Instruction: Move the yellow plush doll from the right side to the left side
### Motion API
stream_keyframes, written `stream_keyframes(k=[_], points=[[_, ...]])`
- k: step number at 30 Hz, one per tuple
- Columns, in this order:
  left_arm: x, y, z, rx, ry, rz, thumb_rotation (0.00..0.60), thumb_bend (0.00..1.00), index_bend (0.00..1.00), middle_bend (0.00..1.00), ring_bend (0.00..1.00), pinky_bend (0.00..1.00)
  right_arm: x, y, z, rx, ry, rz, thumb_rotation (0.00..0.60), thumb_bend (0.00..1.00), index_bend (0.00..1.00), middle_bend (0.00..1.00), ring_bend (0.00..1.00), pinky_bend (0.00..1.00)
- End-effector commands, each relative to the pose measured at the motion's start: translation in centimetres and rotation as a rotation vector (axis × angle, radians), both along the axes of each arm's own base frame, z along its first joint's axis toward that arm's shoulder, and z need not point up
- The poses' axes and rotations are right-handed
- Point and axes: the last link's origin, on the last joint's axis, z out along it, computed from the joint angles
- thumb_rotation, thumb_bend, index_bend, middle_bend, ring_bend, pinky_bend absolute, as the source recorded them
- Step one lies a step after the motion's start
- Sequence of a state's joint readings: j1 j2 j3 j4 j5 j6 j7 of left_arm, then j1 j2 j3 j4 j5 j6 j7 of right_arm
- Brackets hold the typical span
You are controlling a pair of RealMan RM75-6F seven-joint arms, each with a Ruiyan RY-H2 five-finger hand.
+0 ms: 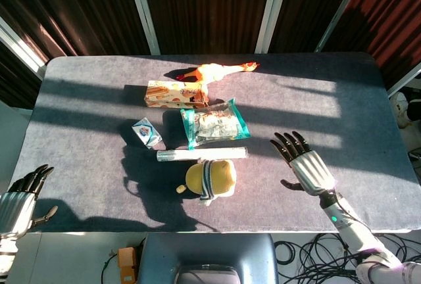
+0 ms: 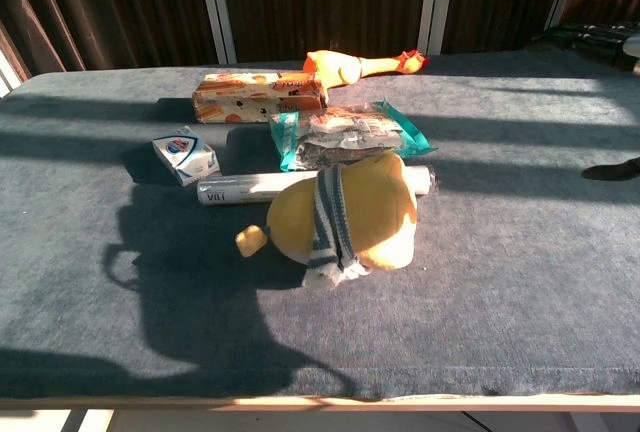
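Left hand (image 1: 23,195) sits off the front-left corner of the tabletop (image 1: 85,165), fingers loosely spread, holding nothing; chest view does not show it.

Small blue-white carton (image 1: 147,133) lies left of centre. Behind it an orange printed box (image 1: 174,93) and a rubber chicken (image 1: 217,70) toward the far edge. A teal-edged snack bag (image 1: 214,123) is mid-table, with a white tube (image 1: 200,154) lying crosswise just in front of it.

Yellow plush doll (image 1: 209,179) lies on its side near the front edge, about mid-width, touching or nearly touching the tube on its far side. Grey striped scarf around its middle; long axis runs roughly left-right, one foot sticking out to the left.

Right hand (image 1: 304,165) is well apart from the doll, to its right, fingers spread wide and empty, palm raised. Doll lies leftward of this hand.

Judgement: right hand is nearer the doll than left. Ground left of the doll along the front edge holds no objects; only the tube and bag crowd its far side.
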State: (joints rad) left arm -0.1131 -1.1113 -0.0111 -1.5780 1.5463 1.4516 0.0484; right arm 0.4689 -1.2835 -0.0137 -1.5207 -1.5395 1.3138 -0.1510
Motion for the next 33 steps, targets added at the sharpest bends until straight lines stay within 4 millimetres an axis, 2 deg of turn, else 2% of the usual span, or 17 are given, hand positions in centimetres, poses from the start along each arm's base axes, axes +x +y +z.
stream_keyframes(k=[1,6,9,11,14,18,21,26,33], points=[[0.2,0.5,-0.7,-0.01,0.019,-0.008,0.6,0.23,0.12,0.1,0.17,0.29,-5.8,3.7,3.1,-0.123,0.061,-0.24,0.6,0.04,0.0,0.0,0.0,0.0],[1.4,1.8,-2.0,-0.017,0.032,-0.032,0.6,0.23,0.07,0.08,0.16,0.29,-7.6,4.6,4.1,-0.176,0.054,-0.325,0.6,0.02,0.0,0.0,0.0,0.0],[2.6,2.5,-2.8,-0.032,0.058,-0.081,0.6,0.24,0.0,0.01,0.07,0.27,-7.6,5.0,4.8,-0.17,-0.005,-0.347,0.6,0.02,0.0,0.0,0.0,0.0],[4.0,2.9,-3.5,-0.056,0.08,-0.144,0.6,0.24,0.0,0.0,0.02,0.24,-7.3,5.3,5.2,-0.149,-0.038,-0.336,0.6,0.02,0.0,0.0,0.0,0.0],[6.0,3.1,-4.5,-0.094,0.065,-0.215,0.6,0.24,0.0,0.0,0.0,0.22,-7.1,5.8,5.5,-0.133,-0.058,-0.331,0.6,0.02,0.0,0.0,0.0,0.0],[9.4,3.5,-6.5,-0.147,0.036,-0.346,0.6,0.24,0.0,0.0,0.0,0.22,-7.2,6.4,6.2,-0.122,-0.075,-0.336,0.6,0.02,0.0,0.0,0.0,0.0],[11.6,4.4,-8.8,-0.189,0.011,-0.408,0.6,0.24,0.0,0.0,0.0,0.21,-7.4,6.6,7.1,-0.124,-0.088,-0.36,0.6,0.02,0.0,0.0,0.0,0.0],[13.8,6.2,-12.7,-0.296,-0.016,-0.411,0.6,0.24,0.0,0.0,0.0,0.21,-7.3,7.2,8.2,-0.143,-0.027,-0.339,0.6,0.02,0.0,0.0,0.0,0.0],[15.5,8.8,-16.5,-0.4,-0.032,-0.335,0.6,0.24,0.0,0.0,0.0,0.23,-7.1,8.3,8.9,-0.18,-0.045,-0.317,0.6,0.02,0.0,0.0,0.0,0.0]])
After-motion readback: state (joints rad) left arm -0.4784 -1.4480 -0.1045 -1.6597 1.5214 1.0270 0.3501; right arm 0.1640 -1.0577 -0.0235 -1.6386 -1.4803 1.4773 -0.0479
